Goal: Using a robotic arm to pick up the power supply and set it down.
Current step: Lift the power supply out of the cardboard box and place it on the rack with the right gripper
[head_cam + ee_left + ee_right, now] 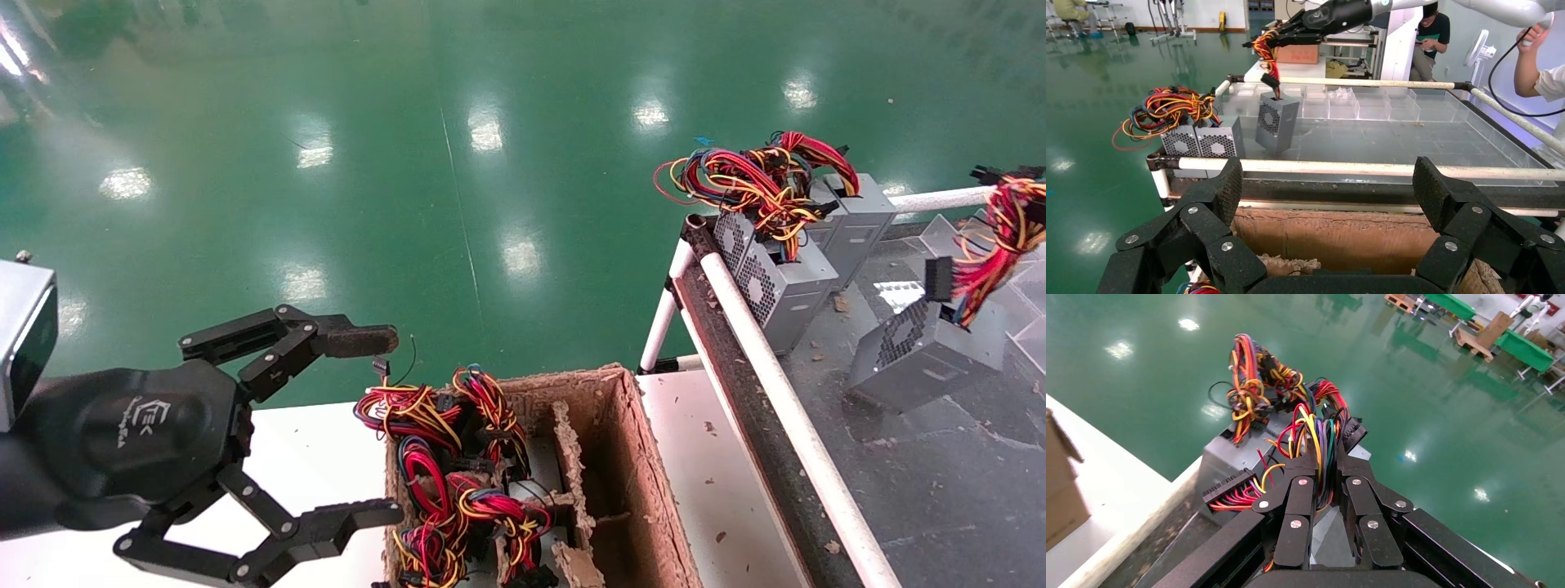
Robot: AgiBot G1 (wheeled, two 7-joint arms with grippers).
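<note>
Hanging by its wires, the power supply (923, 347) is tilting over the grey tray (940, 490) at three o'clock. Right gripper (1326, 468) is pinching them; setting down is left. Left gripper (372, 425) is waiting, fingers apart.

A white tabletop (711, 482) is carrying an open, ragged cardboard box (629, 457) with wire bundles showing inside. Beside it, a dark, littered tray (940, 490) framed by white pipes (784, 408) is bearing two grey power supplies (788, 282) standing side by side at its far corner. A third power supply (923, 351) is hanging tilted over the tray. All of it is standing over a glossy green floor (409, 163).
</note>
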